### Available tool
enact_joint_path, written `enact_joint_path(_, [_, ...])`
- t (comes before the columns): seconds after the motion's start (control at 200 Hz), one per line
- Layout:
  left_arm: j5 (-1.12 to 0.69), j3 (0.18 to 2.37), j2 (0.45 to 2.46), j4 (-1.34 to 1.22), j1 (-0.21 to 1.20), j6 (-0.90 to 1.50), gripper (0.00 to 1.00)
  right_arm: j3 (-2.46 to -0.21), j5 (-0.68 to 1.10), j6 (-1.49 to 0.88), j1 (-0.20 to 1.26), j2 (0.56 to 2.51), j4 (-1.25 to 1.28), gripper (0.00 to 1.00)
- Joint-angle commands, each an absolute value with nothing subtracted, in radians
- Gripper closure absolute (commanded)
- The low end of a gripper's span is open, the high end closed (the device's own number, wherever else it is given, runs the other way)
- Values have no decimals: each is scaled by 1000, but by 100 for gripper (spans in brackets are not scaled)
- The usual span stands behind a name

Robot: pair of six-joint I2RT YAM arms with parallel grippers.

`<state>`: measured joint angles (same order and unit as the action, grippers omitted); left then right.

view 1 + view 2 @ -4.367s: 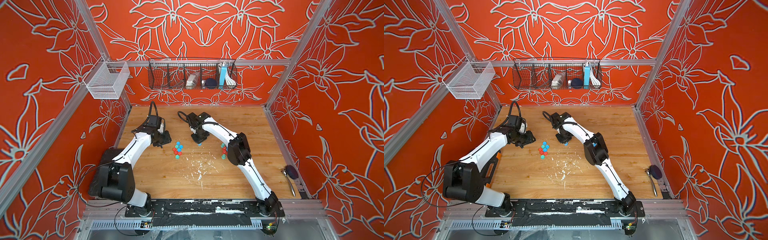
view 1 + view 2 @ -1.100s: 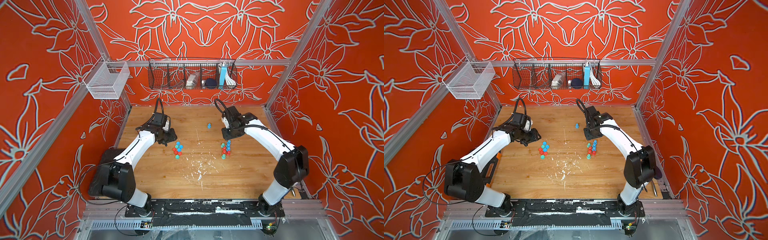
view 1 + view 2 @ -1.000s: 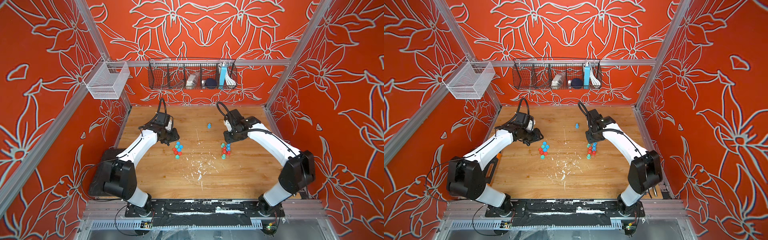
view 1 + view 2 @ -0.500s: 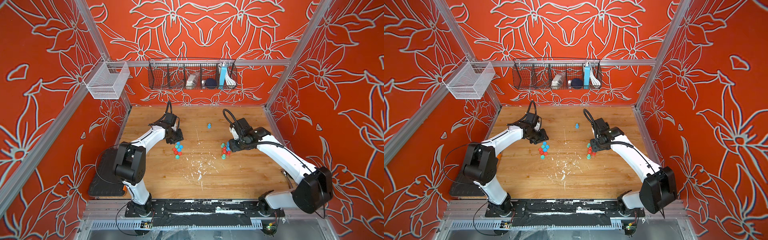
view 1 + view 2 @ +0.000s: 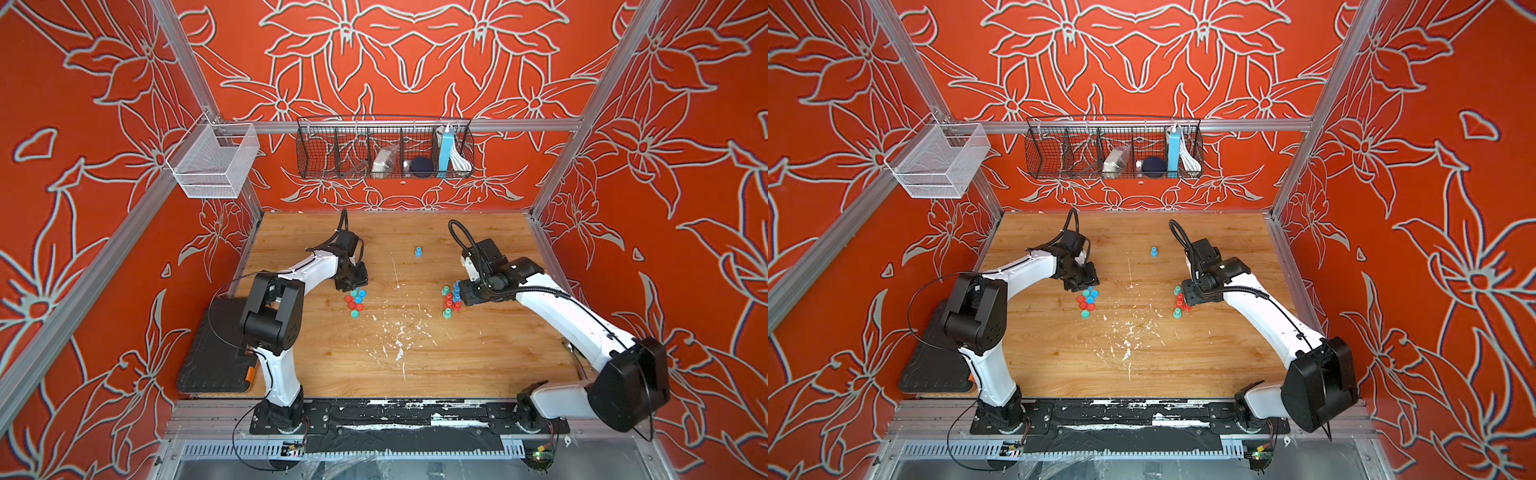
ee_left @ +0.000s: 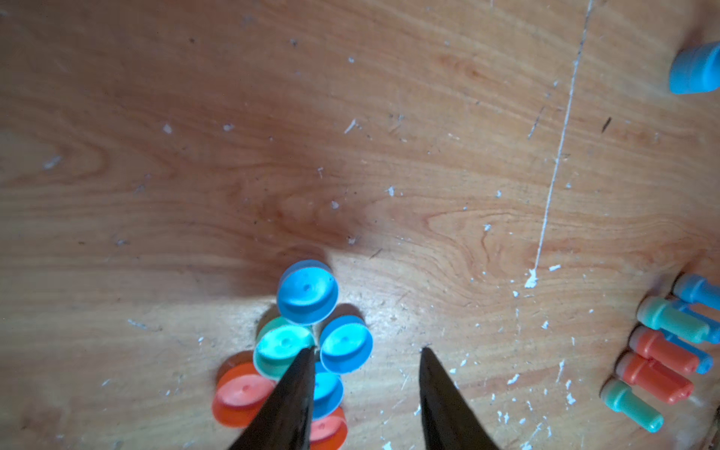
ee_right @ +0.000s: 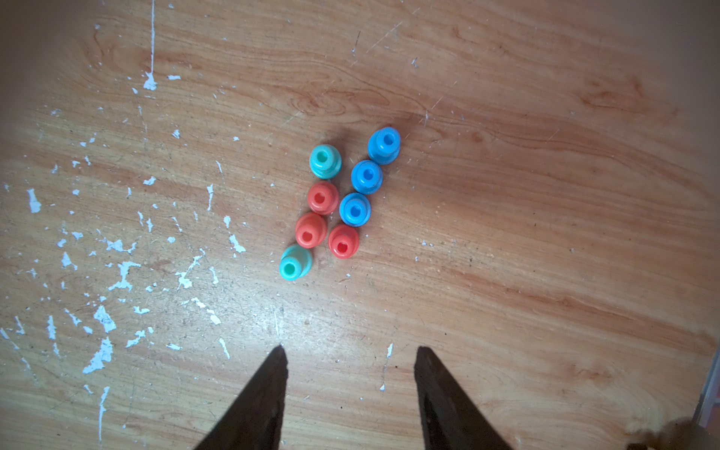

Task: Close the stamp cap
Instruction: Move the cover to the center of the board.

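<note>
Left hand (image 6: 366, 350), right hand (image 7: 348, 346) both parted, empty, eight clustered stamps (image 7: 319, 198), lone stamp (image 5: 418, 251)

The wooden table (image 5: 478, 357) bears clustered caps (image 5: 355, 300), grouped stamps (image 5: 451, 300) and a lone blue stamp (image 5: 418, 251).

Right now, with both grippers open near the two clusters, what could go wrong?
1. The caps lie packed and touching, and one finger of the left gripper is over the teal cap; closing there may shove neighbours or catch two.
2. The stamps stand in two tight rows; the right gripper could topple neighbours when taking one.
</note>
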<state>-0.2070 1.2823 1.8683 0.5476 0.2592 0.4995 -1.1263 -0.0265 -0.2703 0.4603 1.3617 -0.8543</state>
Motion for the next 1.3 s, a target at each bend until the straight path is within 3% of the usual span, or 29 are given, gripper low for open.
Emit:
enact_joint_path(0.0, [-190,1305,1887,539,265,513,56,-1107,-45,-282,452,1339,-838,45])
enact_joint_path(0.921, [-170,1339,1988,529,270,517,56,-1094,-25,-282,440,1335,-829,45])
enact_joint_path(1.296, [-144,1405,2032,554,357,529,56,-1095,-22,-282,440,1295,-855,45])
